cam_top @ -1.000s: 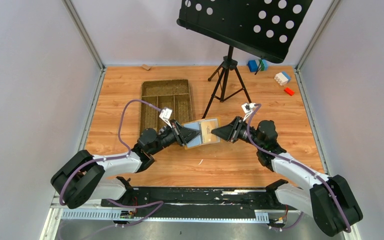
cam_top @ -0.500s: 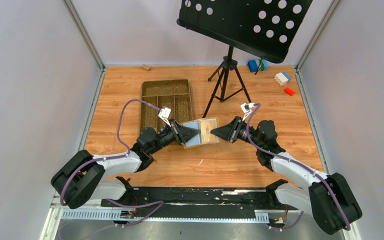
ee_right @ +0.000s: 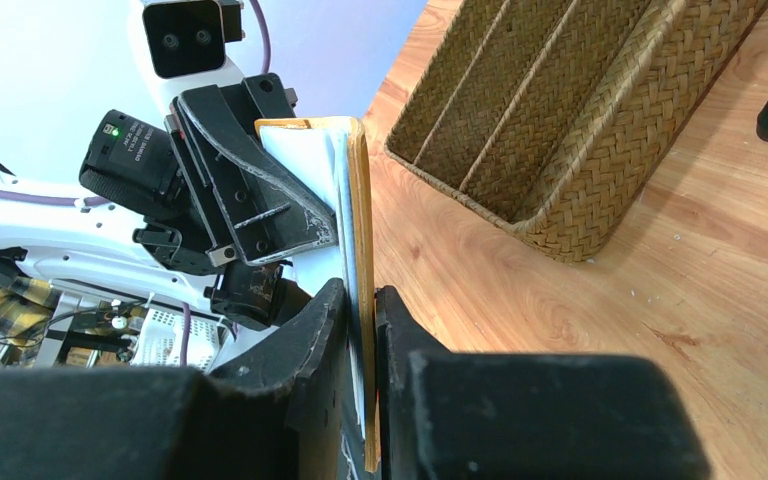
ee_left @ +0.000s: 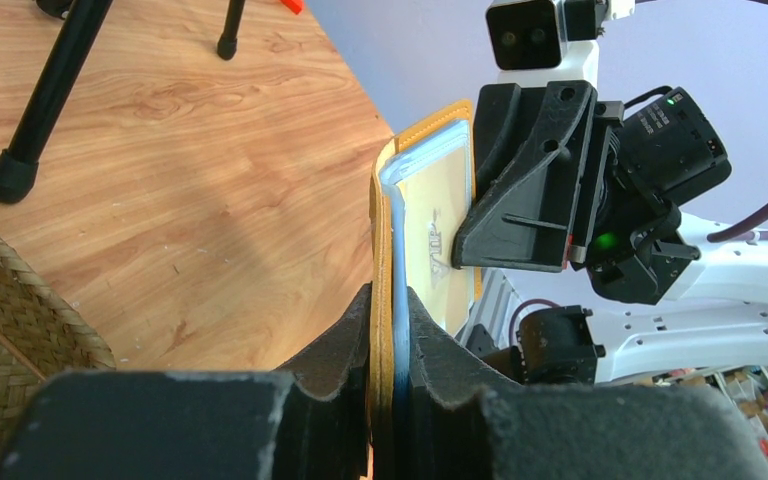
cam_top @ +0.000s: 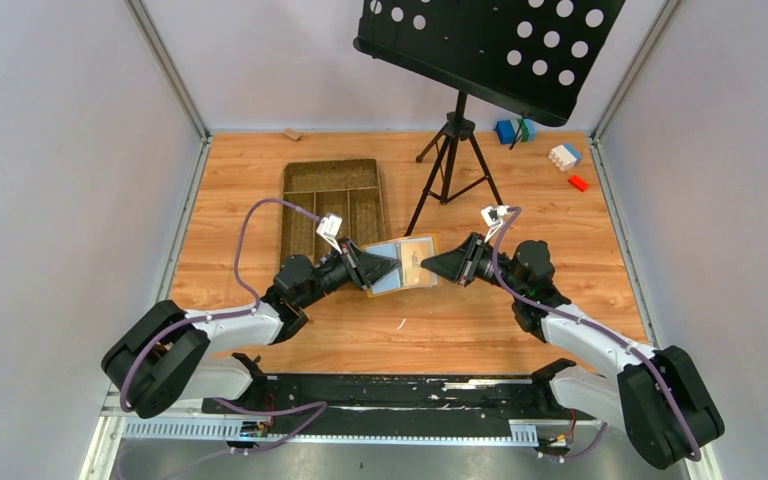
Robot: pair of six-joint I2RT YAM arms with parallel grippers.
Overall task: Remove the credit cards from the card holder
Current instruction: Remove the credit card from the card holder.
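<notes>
Card holder [ee_left: 388, 215] flat, mustard-edged; tray [cam_top: 332, 162] woven

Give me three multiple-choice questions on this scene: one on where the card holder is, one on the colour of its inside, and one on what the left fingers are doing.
1. Where is the card holder?
A. Far right corner
B. Mid-scene, between the two arms
C. Near left edge

2. What colour is its inside?
A. Pale blue
B. Red
C. Green

3. What are the left fingers doing?
A. Spread wide
B. Hanging free of everything
C. Clamped on the card holder's edge

Answers:
1 B: the top view shows it between the left fingers and the right fingers.
2 A: pale blue shows beside the tan card.
3 C: the left wrist view shows both fingers pressed against its edge.
</notes>
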